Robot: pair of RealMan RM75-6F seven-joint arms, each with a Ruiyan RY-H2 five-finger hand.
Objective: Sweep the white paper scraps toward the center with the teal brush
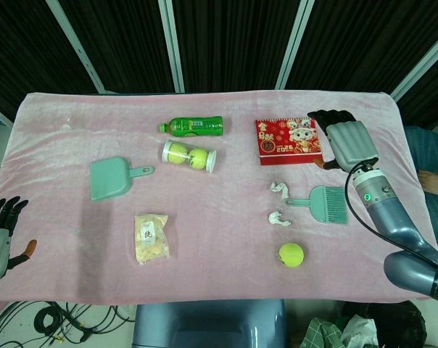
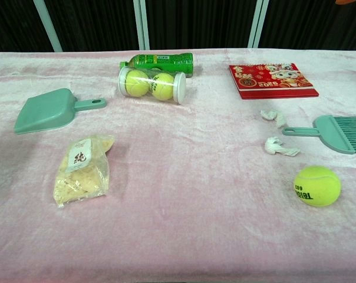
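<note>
The teal brush (image 1: pixel 326 202) (image 2: pixel 334 132) lies flat on the pink cloth at the right, its handle pointing left. Two white paper scraps sit just left of it: one (image 1: pixel 281 189) (image 2: pixel 274 117) beyond the handle, the other (image 1: pixel 278 218) (image 2: pixel 279 147) nearer than it. My right hand (image 1: pixel 342 141) hovers beyond the brush, beside the red calendar, fingers apart and holding nothing. Off the table's front left corner, my left hand (image 1: pixel 1 232) is empty with fingers spread. The chest view shows neither hand clearly.
A red calendar (image 1: pixel 288 141) lies left of my right hand. A loose tennis ball (image 1: pixel 291 254) sits in front of the scraps. Further left are a tube of tennis balls (image 1: pixel 189 155), a green bottle (image 1: pixel 192 126), a teal dustpan (image 1: pixel 112 177) and a snack bag (image 1: pixel 151 237).
</note>
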